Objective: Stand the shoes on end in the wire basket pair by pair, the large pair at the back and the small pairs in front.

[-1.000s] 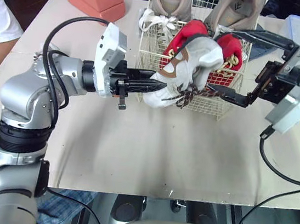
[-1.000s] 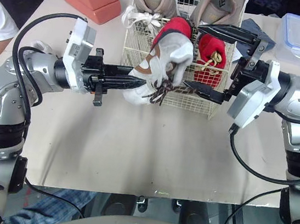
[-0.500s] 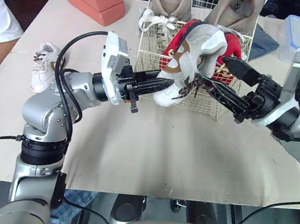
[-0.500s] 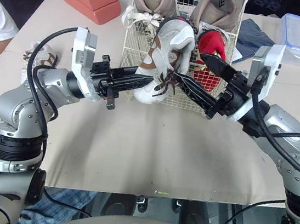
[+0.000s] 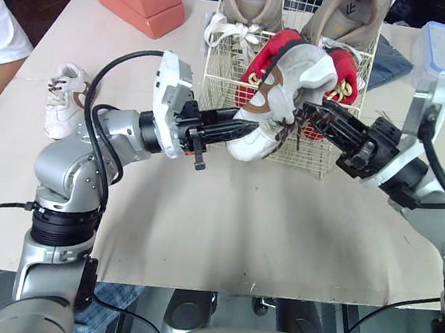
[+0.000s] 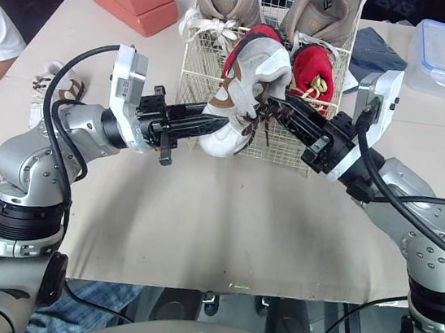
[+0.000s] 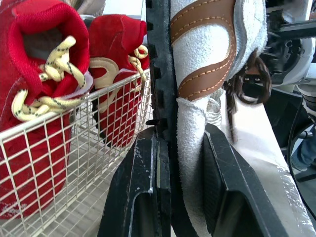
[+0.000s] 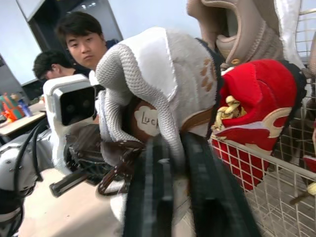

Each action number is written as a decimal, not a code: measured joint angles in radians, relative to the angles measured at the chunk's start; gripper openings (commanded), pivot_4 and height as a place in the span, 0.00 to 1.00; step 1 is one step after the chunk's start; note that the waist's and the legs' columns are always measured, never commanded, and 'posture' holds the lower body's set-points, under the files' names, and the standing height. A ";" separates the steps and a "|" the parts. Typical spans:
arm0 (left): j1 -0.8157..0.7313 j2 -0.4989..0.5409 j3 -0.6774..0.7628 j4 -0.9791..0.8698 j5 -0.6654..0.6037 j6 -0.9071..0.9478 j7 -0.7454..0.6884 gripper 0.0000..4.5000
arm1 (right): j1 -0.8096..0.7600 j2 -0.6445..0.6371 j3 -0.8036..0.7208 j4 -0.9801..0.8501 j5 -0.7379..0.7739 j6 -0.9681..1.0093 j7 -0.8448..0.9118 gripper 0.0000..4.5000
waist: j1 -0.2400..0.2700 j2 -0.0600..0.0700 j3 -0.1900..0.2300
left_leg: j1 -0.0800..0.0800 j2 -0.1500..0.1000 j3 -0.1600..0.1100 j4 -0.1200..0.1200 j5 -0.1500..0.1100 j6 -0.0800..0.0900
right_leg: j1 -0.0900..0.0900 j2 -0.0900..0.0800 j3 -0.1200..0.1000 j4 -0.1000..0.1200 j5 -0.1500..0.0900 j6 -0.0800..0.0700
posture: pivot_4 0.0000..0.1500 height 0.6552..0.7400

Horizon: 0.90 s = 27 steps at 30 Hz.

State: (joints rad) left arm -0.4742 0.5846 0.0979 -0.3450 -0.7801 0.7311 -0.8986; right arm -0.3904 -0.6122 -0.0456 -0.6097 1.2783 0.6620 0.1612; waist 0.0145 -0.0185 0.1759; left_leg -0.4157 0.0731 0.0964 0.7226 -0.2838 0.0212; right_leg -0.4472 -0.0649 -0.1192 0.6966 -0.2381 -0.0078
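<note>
Left wrist view: left gripper point(image 7: 181, 140) clamps the white shoe point(image 7: 202, 69) across its sole and upper, right gripper point(image 8: 175, 148) pinches its soft, likely light upper, at the wire basket's point(image 7: 64, 153) front.

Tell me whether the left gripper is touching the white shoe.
Touching. The left wrist view shows the left gripper with its fingers pressed against both sides of the white shoe, no gap.

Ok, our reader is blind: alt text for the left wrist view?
The left pincer clamps a brown-trimmed white shoe beside a wire basket holding two red shoes with yellow laces, standing on end.
</note>
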 measured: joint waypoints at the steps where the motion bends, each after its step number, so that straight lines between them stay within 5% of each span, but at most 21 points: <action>1: 0.000 0.000 0.003 0.000 -0.010 0.009 0.004 0.22 | 0.000 0.002 -0.001 -0.001 0.000 0.001 -0.008 0.00 | 0.000 0.000 0.000 | 0.000 0.000 0.000 0.000 0.000 0.000 | 0.000 0.000 0.000 0.000 0.000 0.000 | 1.00 0.36; 10: -0.013 0.007 0.006 0.000 -0.023 0.005 0.002 0.99 | -0.013 0.044 -0.002 -0.052 0.003 0.009 -0.124 0.00 | 0.000 0.000 0.000 | 0.000 0.000 0.000 0.000 0.000 0.000 | 0.000 0.000 0.000 0.000 0.000 0.000 | 1.00 0.36; 18: -0.013 0.097 0.011 -0.002 -0.010 -0.001 -0.044 0.99 | 0.003 0.065 -0.085 -0.123 -0.050 -0.037 -0.248 0.00 | 0.001 0.000 0.000 | 0.000 0.000 0.000 -0.001 0.000 0.000 | 0.000 0.000 0.000 -0.001 0.000 0.001 | 1.00 0.36; 27: -0.053 0.197 0.011 -0.053 0.005 0.004 -0.056 0.99 | 0.127 0.063 -0.078 -0.196 -0.339 -0.086 -0.268 0.00 | -0.001 0.000 0.000 | 0.001 0.000 0.000 -0.001 0.000 0.000 | 0.000 0.000 0.001 0.000 -0.002 0.004 | 1.00 0.36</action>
State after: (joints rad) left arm -0.5276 0.7815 0.1087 -0.3976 -0.7753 0.7352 -0.9543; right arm -0.2635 -0.5492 -0.1240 -0.8058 0.9389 0.5763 -0.1068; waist 0.0132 -0.0184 0.1758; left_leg -0.4151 0.0733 0.0967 0.7212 -0.2838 0.0210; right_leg -0.4476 -0.0644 -0.1185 0.6961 -0.2403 -0.0043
